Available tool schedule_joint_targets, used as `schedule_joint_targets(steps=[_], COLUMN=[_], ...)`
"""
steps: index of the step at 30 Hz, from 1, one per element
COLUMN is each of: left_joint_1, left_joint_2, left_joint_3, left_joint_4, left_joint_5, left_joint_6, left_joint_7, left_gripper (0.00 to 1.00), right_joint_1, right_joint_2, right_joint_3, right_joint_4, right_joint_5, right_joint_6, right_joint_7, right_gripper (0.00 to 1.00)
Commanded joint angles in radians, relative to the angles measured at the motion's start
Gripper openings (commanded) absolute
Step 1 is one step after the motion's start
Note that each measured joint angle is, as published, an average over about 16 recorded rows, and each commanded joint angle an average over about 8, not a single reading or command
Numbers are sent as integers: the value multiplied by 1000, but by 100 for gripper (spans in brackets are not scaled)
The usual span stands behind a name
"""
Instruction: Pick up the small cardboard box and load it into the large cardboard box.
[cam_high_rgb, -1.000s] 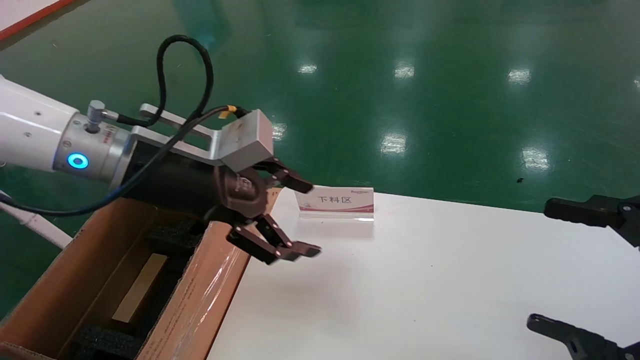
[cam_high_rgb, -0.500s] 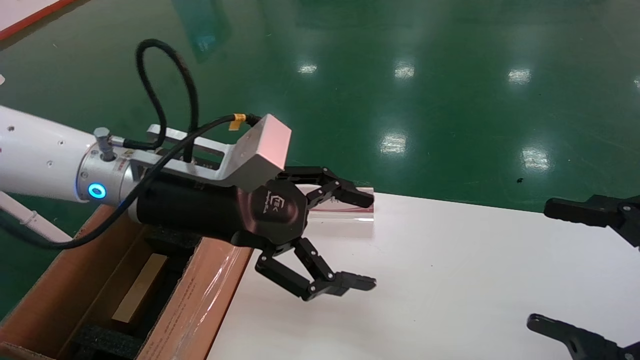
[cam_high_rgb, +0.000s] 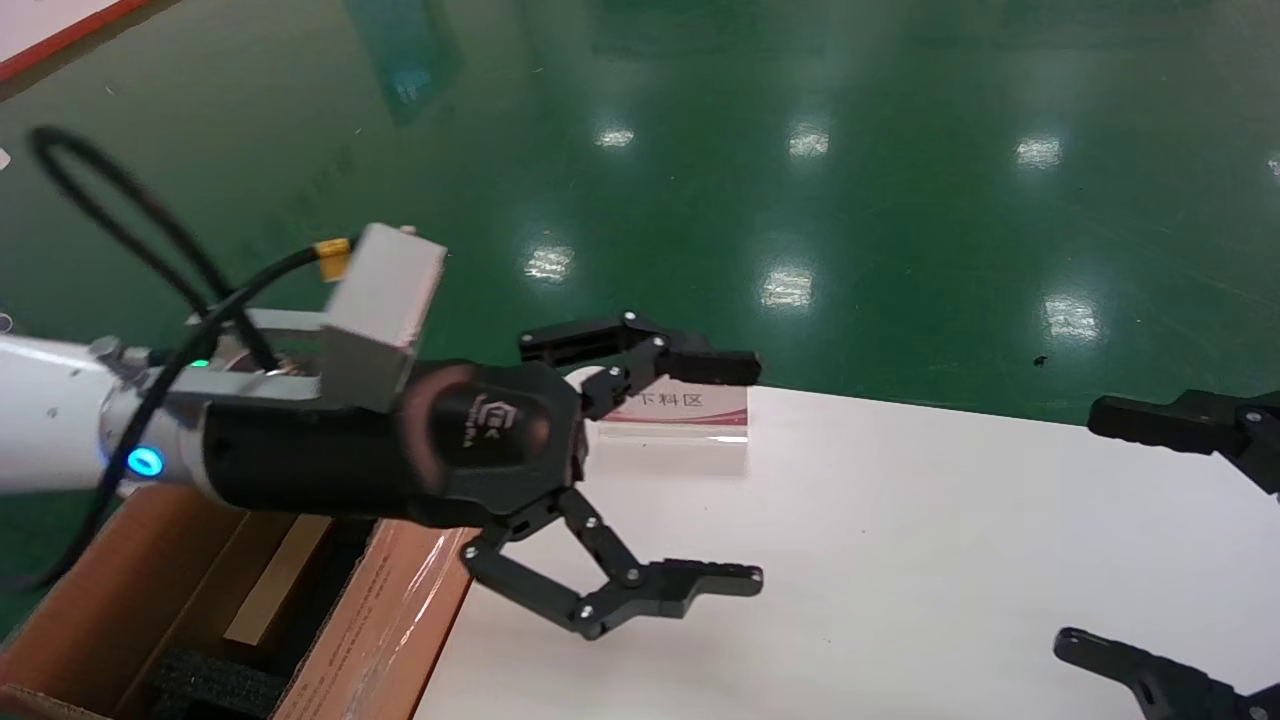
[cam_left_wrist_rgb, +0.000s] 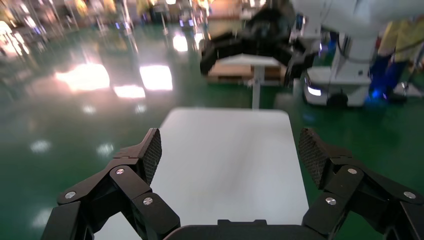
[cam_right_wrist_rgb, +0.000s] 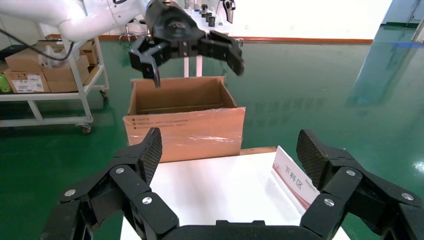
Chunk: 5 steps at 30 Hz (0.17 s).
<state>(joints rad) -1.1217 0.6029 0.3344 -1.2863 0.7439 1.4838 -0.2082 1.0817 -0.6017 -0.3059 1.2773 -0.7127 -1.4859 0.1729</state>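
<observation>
Head view: left hand (cam_high_rgb: 690, 470) level above white surface (cam_high_rgb: 900, 560), jaws wide, empty; flat brown small cardboard box (cam_high_rgb: 280, 580) lying inside big taped corrugated large cardboard box (cam_high_rgb: 390, 620); right hand (cam_high_rgb: 1130, 530) parked, agape. Left wrist view: bare surface between spread fingers (cam_left_wrist_rgb: 150, 152). Right wrist view: risk judged as flap snag on any low return sweep.

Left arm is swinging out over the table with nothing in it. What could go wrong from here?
1. The open left gripper is close to the sign; a low sweep might knock it over.
2. The right gripper waits open at the table's far side, so the arms could meet.
3. The large box's flap sits under the left arm and could be caught.
</observation>
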Motion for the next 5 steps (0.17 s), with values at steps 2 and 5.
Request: schedule_joint_targets(steps=[2,5], left_joint_1=[82,110], left_joint_2=[13,18], left_joint_3=[-96,-129], left_joint_4=[4,6], left_joint_5=[-21,-28], left_joint_6=[18,24], left_joint_7=[28,35], left_gripper=[100,100], right_joint_1=[0,0], right_joint_2=[0,0], right_joint_3=[0,0], right_joint_4=[0,0], right_joint_5=[0,0], right_joint_6=[0,0], right_joint_7=[0,0], right_gripper=[100,100])
